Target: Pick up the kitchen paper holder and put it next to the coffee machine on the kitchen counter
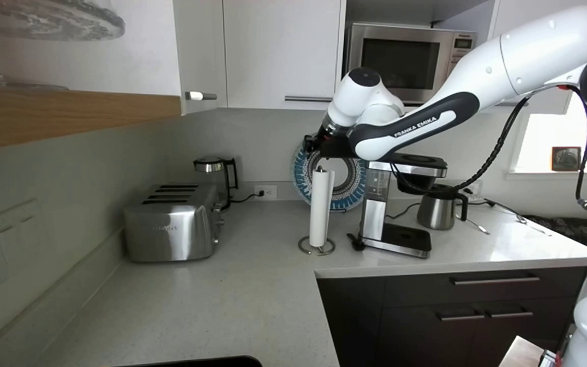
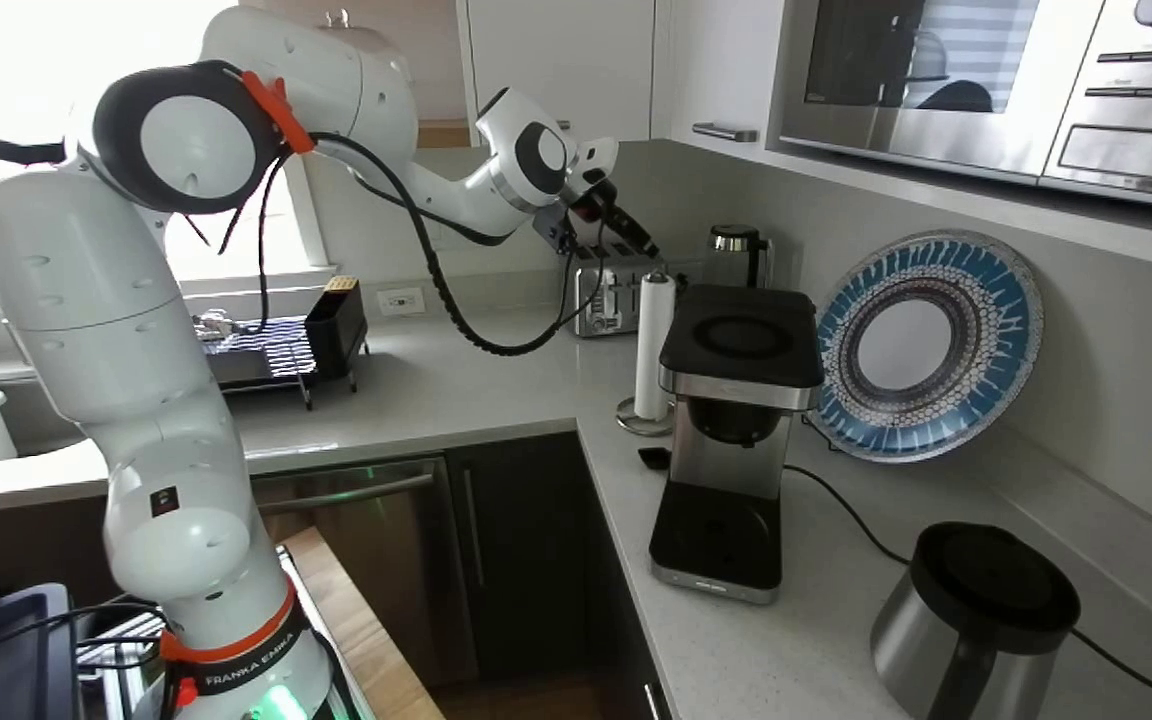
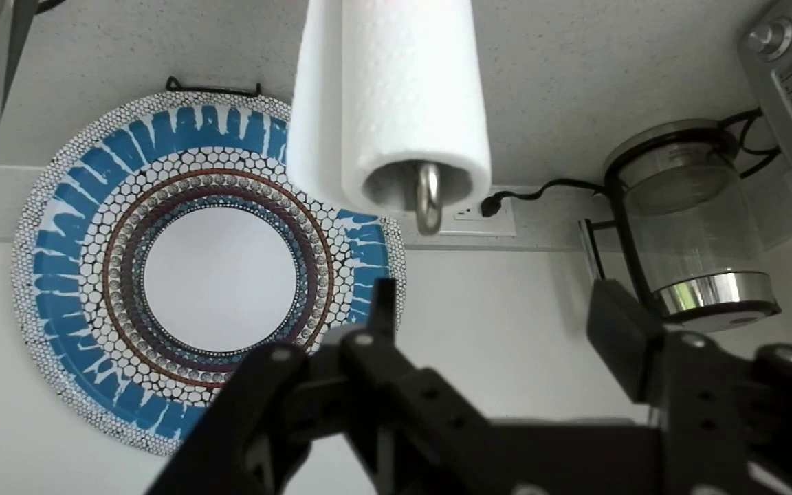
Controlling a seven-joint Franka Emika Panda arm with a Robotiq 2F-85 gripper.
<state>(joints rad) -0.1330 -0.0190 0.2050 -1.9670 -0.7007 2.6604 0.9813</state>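
The kitchen paper holder (image 1: 320, 209), a white roll on a round metal base, stands upright on the grey kitchen counter (image 1: 222, 300). It also shows in an exterior view (image 2: 650, 345) and in the wrist view (image 3: 410, 103), where its metal rod tip sticks out of the roll. The coffee machine (image 1: 374, 219) stands close beside it, also in an exterior view (image 2: 741, 340). Its steel pot (image 1: 437, 211) stands apart on the counter. My gripper (image 3: 492, 292) is open and empty. In both exterior views it is just above the roll's top (image 1: 311, 147) (image 2: 648, 248), not around it.
A steel toaster (image 1: 171, 224) and a glass kettle (image 1: 217, 176) stand near the corner. A blue patterned plate (image 2: 921, 430) leans on the wall behind the holder. Wall cabinets (image 1: 281, 51) and a microwave (image 1: 400, 61) hang above. A dish rack (image 2: 281, 345) stands by the sink.
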